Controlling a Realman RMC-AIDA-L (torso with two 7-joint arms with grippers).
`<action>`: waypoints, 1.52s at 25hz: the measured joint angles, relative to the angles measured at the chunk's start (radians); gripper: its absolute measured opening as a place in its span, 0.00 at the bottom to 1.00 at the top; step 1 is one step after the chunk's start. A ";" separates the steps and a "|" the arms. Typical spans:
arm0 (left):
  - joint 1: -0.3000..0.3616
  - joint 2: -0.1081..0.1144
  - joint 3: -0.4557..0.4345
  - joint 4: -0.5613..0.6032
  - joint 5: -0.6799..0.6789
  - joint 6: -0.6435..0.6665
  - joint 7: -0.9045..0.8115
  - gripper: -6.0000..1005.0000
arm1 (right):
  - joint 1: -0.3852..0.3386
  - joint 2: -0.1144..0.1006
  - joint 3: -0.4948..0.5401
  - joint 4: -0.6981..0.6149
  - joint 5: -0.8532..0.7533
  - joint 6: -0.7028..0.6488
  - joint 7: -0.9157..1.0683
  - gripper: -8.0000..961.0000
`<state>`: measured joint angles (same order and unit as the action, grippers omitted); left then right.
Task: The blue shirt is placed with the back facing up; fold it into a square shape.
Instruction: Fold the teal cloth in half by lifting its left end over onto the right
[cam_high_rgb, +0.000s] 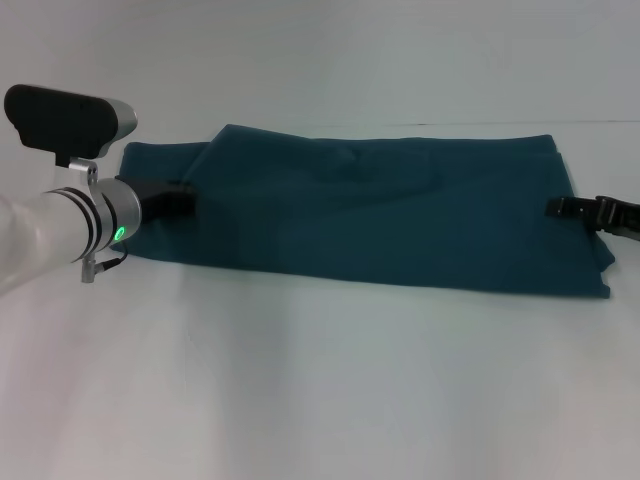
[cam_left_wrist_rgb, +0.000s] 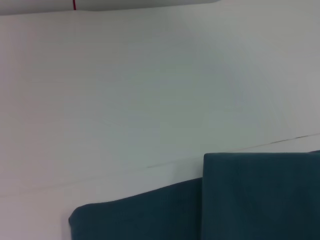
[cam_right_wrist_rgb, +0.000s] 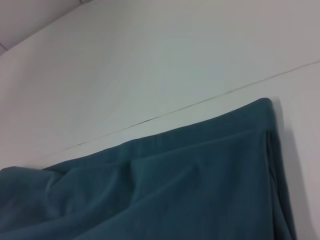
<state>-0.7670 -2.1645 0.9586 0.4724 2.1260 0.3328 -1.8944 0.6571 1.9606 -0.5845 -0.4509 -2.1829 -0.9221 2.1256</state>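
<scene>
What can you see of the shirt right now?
The shirt is dark teal, soft matte knit, plain with no lettering showing. It lies flat on the white table as a long band, already folded over itself, with layered edges and a few soft wrinkles near its far edge. The left gripper sits at its left end and the right gripper at its right end; whether either pinches cloth is unclear.

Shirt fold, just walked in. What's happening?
The shirt lies on the white table, already folded into a long band, not yet a square. The left gripper is at its left end, the right gripper at its right edge. Whether either grips the cloth is unclear.
</scene>
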 joint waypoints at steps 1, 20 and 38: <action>0.000 0.000 0.000 0.000 0.000 0.000 0.000 0.05 | 0.000 0.000 0.000 0.000 0.000 -0.001 0.000 0.81; -0.002 0.000 0.000 0.000 0.000 -0.002 0.000 0.05 | 0.013 0.014 -0.062 0.016 -0.003 0.049 0.001 0.48; 0.014 -0.001 -0.008 0.025 0.000 -0.005 0.002 0.05 | 0.012 0.015 -0.059 0.015 0.001 0.054 0.000 0.02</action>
<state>-0.7534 -2.1659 0.9509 0.4978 2.1259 0.3280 -1.8928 0.6696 1.9756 -0.6436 -0.4357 -2.1818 -0.8678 2.1254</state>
